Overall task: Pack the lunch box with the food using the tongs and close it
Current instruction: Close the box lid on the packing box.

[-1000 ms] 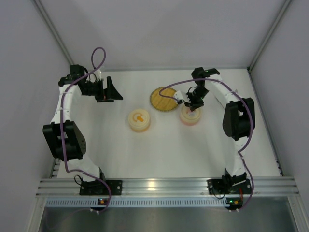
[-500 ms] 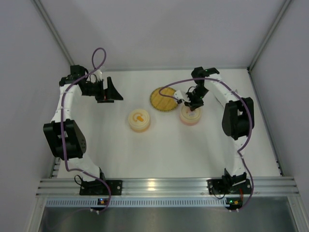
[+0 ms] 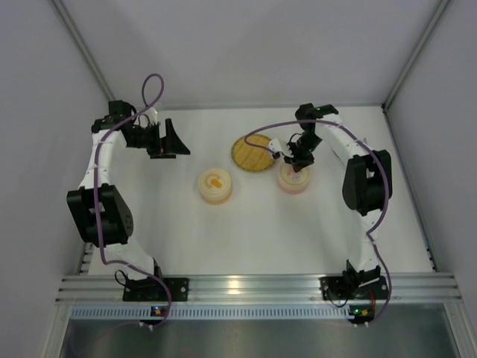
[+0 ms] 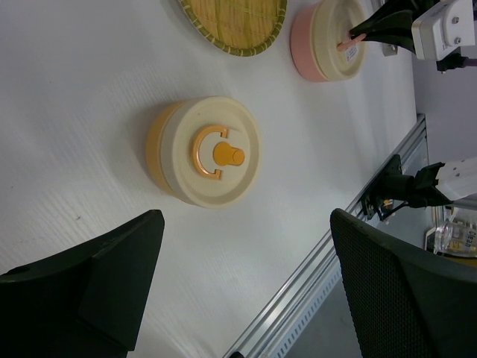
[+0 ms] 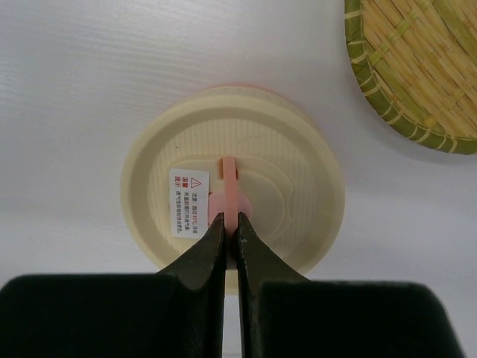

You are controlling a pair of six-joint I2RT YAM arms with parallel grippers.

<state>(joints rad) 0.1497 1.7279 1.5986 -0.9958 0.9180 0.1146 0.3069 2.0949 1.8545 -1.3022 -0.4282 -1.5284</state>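
Note:
A round pink lunch box point(image 3: 293, 181) with a cream lid point(image 5: 283, 216) stands right of the middle. My right gripper point(image 5: 230, 220) is shut on the lid's thin pink handle point(image 5: 229, 186), pinching it from above. An orange lunch box point(image 3: 215, 186) with a cream lid and orange handle point(image 4: 212, 153) stands closed to its left. My left gripper point(image 4: 246, 224) hangs open at the back left point(image 3: 175, 142), holding nothing and well away from both boxes. No food shows in any view, and the tongs show only in part, behind my right arm.
A woven bamboo plate point(image 3: 250, 153) lies just behind and between the two boxes; the part seen by the wrist cameras point(image 5: 417, 67) is bare. The aluminium rail point(image 3: 253, 287) runs along the near edge. Walls close in the left, right and back.

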